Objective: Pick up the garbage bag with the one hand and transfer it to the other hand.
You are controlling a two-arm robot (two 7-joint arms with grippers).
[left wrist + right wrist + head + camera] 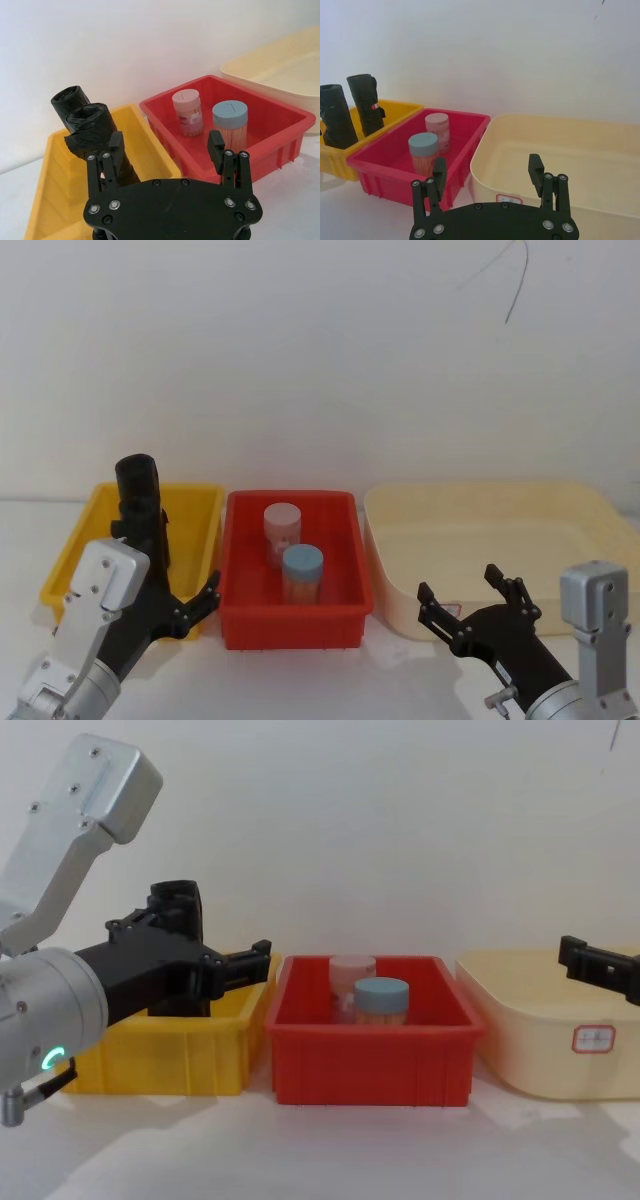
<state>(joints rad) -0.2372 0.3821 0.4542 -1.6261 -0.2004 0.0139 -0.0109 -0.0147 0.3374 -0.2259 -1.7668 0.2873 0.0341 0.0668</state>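
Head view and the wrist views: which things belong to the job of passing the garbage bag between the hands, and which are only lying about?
Belong to the job:
garbage bag with the red mark, standing in the yellow bin
left hand, open, at that bin
right hand, open

Only lying about:
second black roll
red bin
pink-lidded jar
blue-lidded jar
cream tub

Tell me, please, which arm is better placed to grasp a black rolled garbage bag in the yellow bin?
Left. The open left gripper hovers at the yellow plastic bin, right by the black rolled plastic garbage bags; the right gripper, open too, sits before the cream tub, beyond the red bin.
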